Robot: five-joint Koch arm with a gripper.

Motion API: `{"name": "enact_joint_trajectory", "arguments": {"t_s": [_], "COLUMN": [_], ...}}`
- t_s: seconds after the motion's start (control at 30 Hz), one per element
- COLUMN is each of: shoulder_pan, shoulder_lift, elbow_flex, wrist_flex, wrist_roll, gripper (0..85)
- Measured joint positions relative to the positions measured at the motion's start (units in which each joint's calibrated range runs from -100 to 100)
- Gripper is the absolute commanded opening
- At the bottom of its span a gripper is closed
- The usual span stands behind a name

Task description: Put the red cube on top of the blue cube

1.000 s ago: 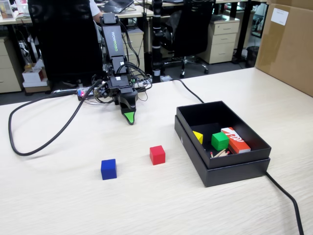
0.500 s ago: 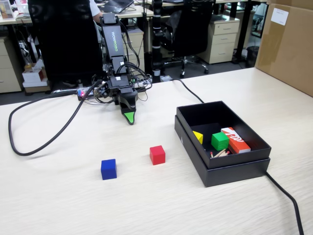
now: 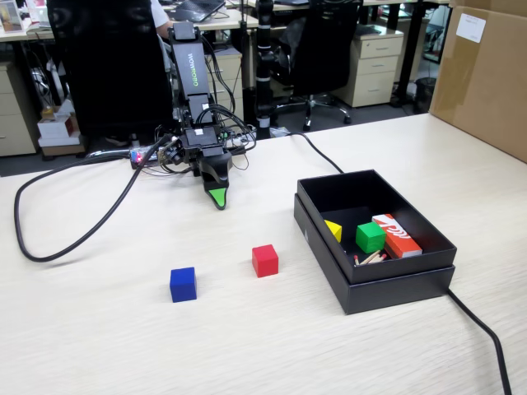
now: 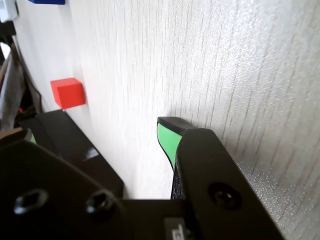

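Surface (image 3: 99, 346): pale wood grain, carrying everything you see.
Black box (image 3: 395, 284): right in the fixed view, lid off, green cube (image 3: 370, 237) inside.
Hand (image 3: 217, 197): green tip pointing down near the surface, empty; only one tip shows, so I cannot tell its gap.
Red cube (image 3: 265, 260): on the surface, between box and blue cube.
Blue cube (image 3: 183, 284): left of red, apart from it.

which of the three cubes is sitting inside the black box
The green cube. It sits inside the black box, while the red cube and the blue cube stand out on the bare table.
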Motion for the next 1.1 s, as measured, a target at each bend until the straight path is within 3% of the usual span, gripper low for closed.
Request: {"name": "enact_joint_trajectory", "arguments": {"t_s": [0.17,0.37,0.83,1.1], "shoulder_pan": [0.0,0.0,0.9,1.8], "shoulder_lift": [-0.5,-0.4,7.0,20.8], "elbow_flex": [3.1,20.3,52.5,68.2], "wrist_flex": [-3.6,-27.1,-59.0,-65.7], "wrist_roll": [-0.3,-0.3,0.6,0.8], "gripper": [47.5,47.5,46.9,46.9]}}
